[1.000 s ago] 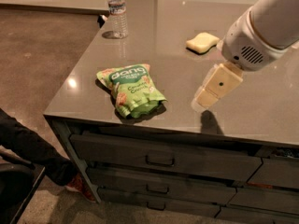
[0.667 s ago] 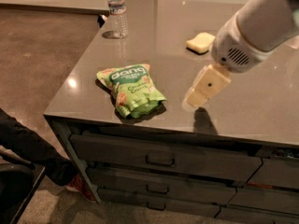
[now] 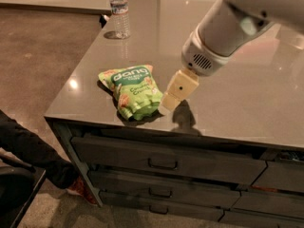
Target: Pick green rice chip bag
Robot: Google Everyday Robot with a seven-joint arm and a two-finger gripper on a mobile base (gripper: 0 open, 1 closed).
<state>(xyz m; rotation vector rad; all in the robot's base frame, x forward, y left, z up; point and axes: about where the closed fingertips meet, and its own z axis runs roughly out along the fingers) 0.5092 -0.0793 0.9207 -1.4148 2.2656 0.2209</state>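
Observation:
The green rice chip bag [image 3: 133, 91] lies flat on the grey counter [image 3: 237, 103] near its front left corner, white "dang" lettering facing up. My gripper [image 3: 170, 101] hangs from the white arm, just to the right of the bag's right edge and low over the counter. It is close beside the bag; I cannot tell if it touches it. The pale yellow sponge is hidden behind the arm.
A clear water bottle [image 3: 119, 11] stands at the counter's back left. Drawers [image 3: 161, 163] run below the front edge. A person's dark leg and red shoe [image 3: 78, 186] are on the floor at the left, next to the cabinet.
My arm and gripper have moved left and slightly forward, from well right of the bag to right beside its edge. The arm now hides the sponge. The bag has not moved.

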